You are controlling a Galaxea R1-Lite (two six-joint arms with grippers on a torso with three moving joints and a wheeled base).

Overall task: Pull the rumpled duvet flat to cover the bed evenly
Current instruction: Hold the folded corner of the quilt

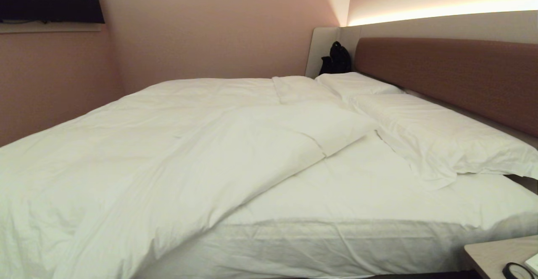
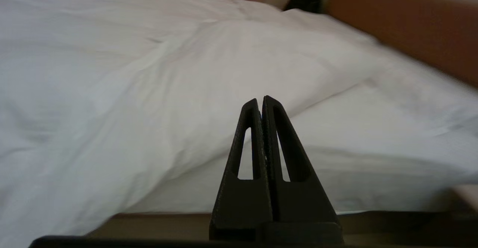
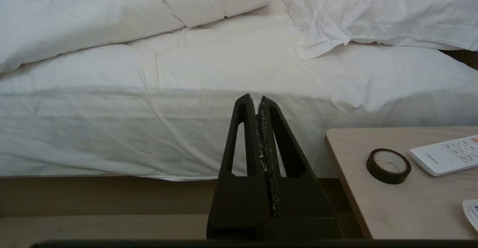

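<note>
Facing the bed from its near side, you have both arms low and out of the head view.
Left gripper (image 2: 262, 100): fingers clenched together on nothing, tips aimed at the mattress edge just below the duvet's slanting border.
Right gripper (image 3: 255, 98): fingers pressed tight, empty, pointed at the mattress side beside the bedside table (image 3: 349, 143).
Table items: roll of dark tape (image 3: 388, 165) and white remote (image 3: 446, 154), well apart from the bedding.
Bed (image 1: 294, 245): low, pale platform base, reddish-brown padded headboard (image 1: 454, 73) along the right.
Fitted sheet (image 1: 378, 186): thin, taut, fine creases; bare over the near right part of the mattress.
Duvet (image 1: 168, 153): thick, puffy, soft folds; it lies over the left and far part of the bed, its near corner folded back on a diagonal.
Pillows (image 1: 441, 132): flat, rumpled, against the headboard.
Far corner: dark bag (image 1: 336, 58) beyond the pillows.
Progress: you're at the start, by my reading; nothing is grasped.
Left to do: take the folded corner, draw it toward the near edge and the pillows, then smooth until cover is even.
</note>
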